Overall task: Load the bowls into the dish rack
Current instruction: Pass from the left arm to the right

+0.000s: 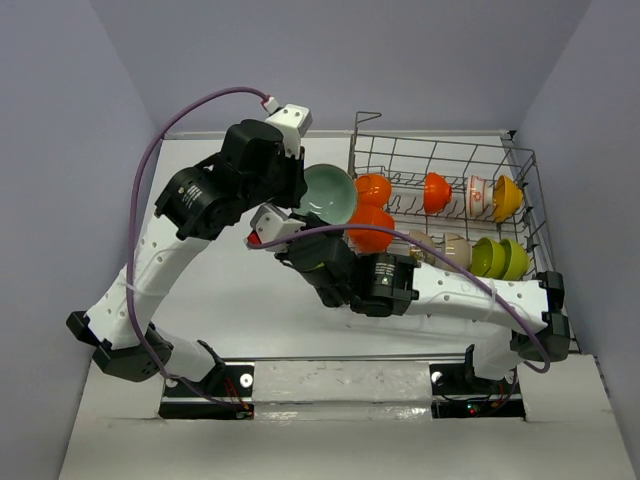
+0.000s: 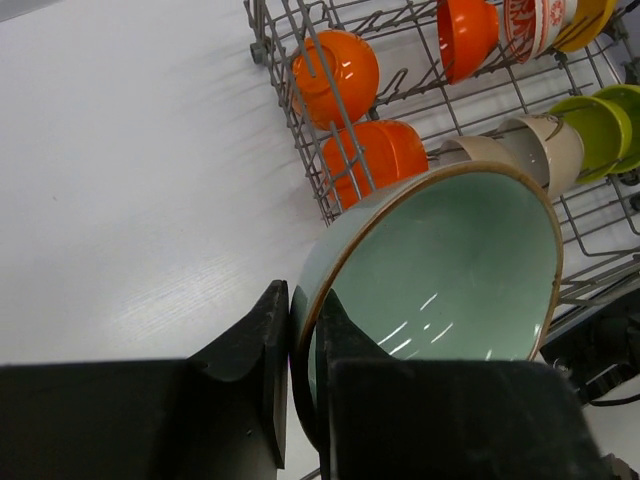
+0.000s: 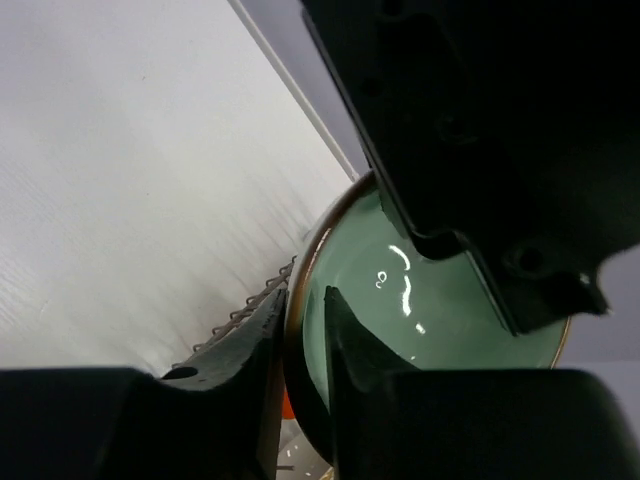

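Left wrist: the left gripper (image 2: 300, 300) is clamped on the rim of the teal bowl (image 2: 450, 270), one finger outside the wall and one inside, with no slack that I can see. The bowl sticks out ahead of the fingers, tipped so its inside faces the camera. Just past it, ahead and to the right, is the rack (image 2: 285, 105). It has two orange bowls (image 2: 335, 65) at the nearest corner and a pair of green bowls (image 2: 600, 125) further right. The white table (image 2: 120, 150) is off to the left of the fingers.

Right wrist: the right gripper (image 3: 305, 305) has its fingers straddling that same rim, nearly closed. The outer finger is right against the wall, and a sliver of teal shows beside the inner one. Honestly can't tell if it's actually pinching. The big black lump up and to the right is the left gripper.

Top: the bowl sits between the two grippers, just outside the rack's left end and not in it. The left gripper is on its left edge, and the right gripper reaches in from the near side.
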Motion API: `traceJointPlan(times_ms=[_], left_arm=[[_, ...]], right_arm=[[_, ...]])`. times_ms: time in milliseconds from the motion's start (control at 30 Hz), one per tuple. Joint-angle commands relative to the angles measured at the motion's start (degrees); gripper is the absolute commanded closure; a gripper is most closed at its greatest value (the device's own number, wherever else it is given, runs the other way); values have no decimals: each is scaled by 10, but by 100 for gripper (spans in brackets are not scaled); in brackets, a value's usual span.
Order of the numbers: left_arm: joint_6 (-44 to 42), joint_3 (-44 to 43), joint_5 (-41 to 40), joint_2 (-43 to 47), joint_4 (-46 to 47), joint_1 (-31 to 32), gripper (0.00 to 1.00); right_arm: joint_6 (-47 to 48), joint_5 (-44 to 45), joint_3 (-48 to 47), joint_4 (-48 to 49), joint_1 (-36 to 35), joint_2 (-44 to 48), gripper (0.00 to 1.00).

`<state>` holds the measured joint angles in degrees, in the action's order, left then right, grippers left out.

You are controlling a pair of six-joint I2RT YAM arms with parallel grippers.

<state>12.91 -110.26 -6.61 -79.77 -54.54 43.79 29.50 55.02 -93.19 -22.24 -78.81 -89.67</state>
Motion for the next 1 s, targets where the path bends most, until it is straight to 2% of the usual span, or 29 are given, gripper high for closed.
traceJointPlan(times_ms=[0,100,300,367,467,533,600,700,967], left_arm=[[12,-19,-3,27,51,3,100],[12,-20,-4,26,51,4,100],[12,-23,-6,25,55,5,97],[13,-25,-7,25,59,5,90],[12,-28,-7,25,64,5,64],[14,-28,-4,26,71,5,51],[15,-28,-6,25,79,5,42],[17,-32,-2,22,87,5,36],[26,-50,-17,-2,114,6,27]], right_arm=[[2,21,8,28,-4,15,84],[4,23,10,31,-4,20,99],[-5,18,8,33,-4,30,99],[-8,16,7,33,-4,34,99],[-10,17,6,33,-4,41,99],[-13,15,6,33,-4,49,99],[-15,15,8,33,-4,56,99],[-19,15,13,34,-4,71,99],[-33,27,38,38,-4,113,99]])
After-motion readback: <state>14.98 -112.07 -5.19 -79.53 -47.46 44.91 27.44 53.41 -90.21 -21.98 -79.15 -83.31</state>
